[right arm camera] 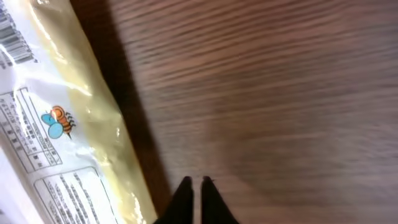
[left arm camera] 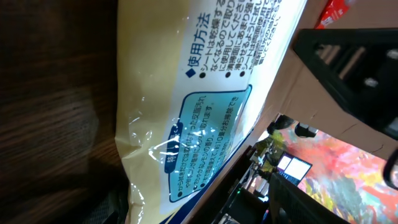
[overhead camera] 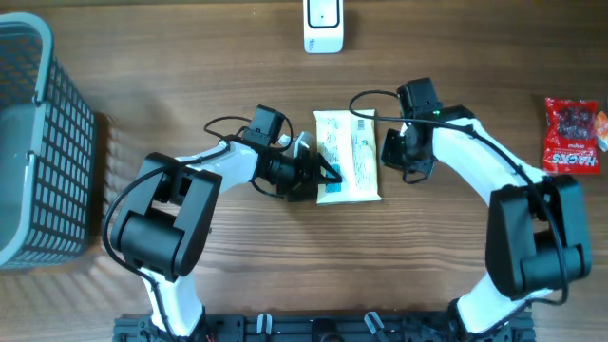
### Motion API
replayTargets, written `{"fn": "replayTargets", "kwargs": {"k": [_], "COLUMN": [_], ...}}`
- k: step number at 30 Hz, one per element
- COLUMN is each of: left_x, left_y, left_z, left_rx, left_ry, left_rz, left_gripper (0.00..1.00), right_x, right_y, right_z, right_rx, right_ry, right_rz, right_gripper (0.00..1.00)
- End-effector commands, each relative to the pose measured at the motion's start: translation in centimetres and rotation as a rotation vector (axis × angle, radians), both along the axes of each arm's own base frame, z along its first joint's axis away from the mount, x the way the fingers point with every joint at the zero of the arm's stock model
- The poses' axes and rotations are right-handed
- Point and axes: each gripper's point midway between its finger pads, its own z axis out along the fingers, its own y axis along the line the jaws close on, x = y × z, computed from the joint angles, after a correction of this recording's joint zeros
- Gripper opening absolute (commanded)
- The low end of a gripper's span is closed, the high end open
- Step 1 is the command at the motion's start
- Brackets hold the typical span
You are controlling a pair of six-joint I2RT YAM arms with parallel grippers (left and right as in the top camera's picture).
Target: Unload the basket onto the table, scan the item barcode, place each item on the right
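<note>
Currently the packet (overhead camera: pixel 348 157) lies flat, central on the tabletop (overhead camera: pixel 190 57). Beside its edge the right claw (right arm camera: pixel 196 185) is closed and empty; the left claw (overhead camera: pixel 321 175) is still open and not yet gripping. Risk: a one-sided pinch lets the slick packet slip.

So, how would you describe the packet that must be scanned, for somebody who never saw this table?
Look at the middle of the wooden table, straight below the small white device at the top edge of the overhead view. There lies a flat, pale yellow and white packet with blue-green print. The only other packet, at the right edge, is red.
</note>
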Motion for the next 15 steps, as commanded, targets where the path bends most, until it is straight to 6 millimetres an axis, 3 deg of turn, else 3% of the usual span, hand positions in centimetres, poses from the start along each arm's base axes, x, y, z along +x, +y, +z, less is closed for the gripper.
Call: {"fn": "replayTargets", "kwargs": {"k": [1,4,15], "left_x": [-0.5,-0.3,-0.8], "left_y": [0.6,0.6,-1.0], "left_z": [-2.1,-2.1,-2.9], "left_rx": [0.066,0.066,0.132], "left_ry": [0.019,0.029,-0.005], "left_rz": [0.011,0.024,0.021], "left_gripper": [0.63,0.63,0.61], "right_x": [-1.3,-2.6,-3.9], "right_y": [1.6,3.7,6.1], "right_z": [-2.1,-3.2,-2.5], "right_rx": [0.067,0.164,0.299], "right_ry": [0.087,0.158,0.220], "right_rz": [0.009,0.043,0.064], "right_gripper": [0.04,0.04,0.04]}}
